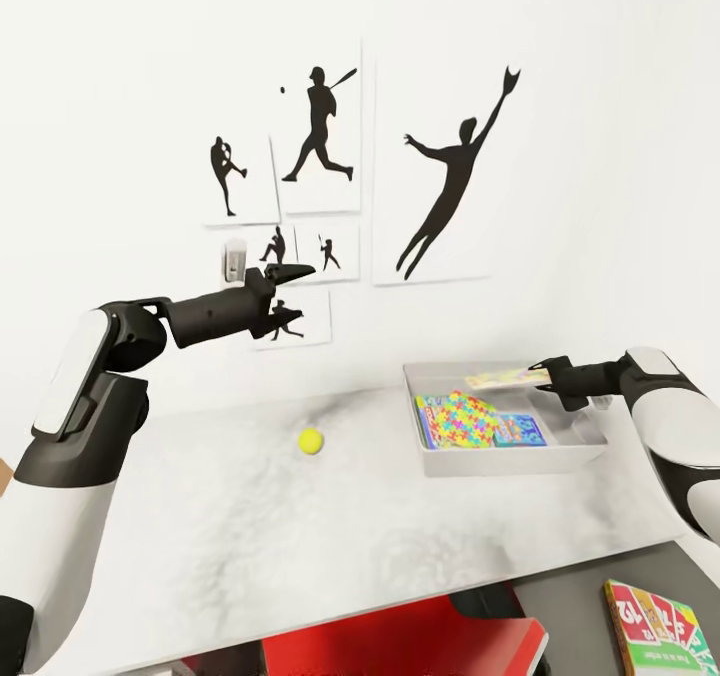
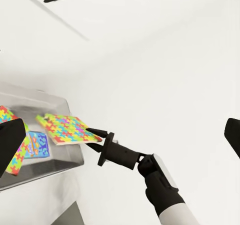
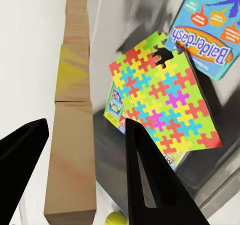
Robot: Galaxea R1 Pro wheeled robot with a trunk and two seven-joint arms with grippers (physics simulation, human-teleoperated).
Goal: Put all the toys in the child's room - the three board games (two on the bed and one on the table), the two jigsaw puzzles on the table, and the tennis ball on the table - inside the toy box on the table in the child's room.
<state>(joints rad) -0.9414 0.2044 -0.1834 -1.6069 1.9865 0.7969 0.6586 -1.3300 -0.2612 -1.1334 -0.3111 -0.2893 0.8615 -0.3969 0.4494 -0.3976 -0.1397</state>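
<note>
The light-grey toy box (image 1: 580,451) stands at the right of the table (image 1: 200,516). Inside it lie one jigsaw puzzle (image 1: 460,419), a blue board game (image 1: 522,430) and another board game (image 3: 115,112) under the puzzle. My right gripper (image 1: 540,368) is open around the second jigsaw puzzle (image 1: 503,379), tilted over the box's far side; the left wrist view shows this puzzle (image 2: 65,129) too. The tennis ball (image 1: 310,441) rests on the table left of the box. My left gripper (image 1: 295,274) hangs open and empty, high in front of the wall.
A green-white-red board game (image 1: 655,631) lies on the dark-grey bed at the lower right. A red chair (image 1: 400,641) stands under the table's front edge. Baseball posters (image 1: 320,156) hang on the white wall behind.
</note>
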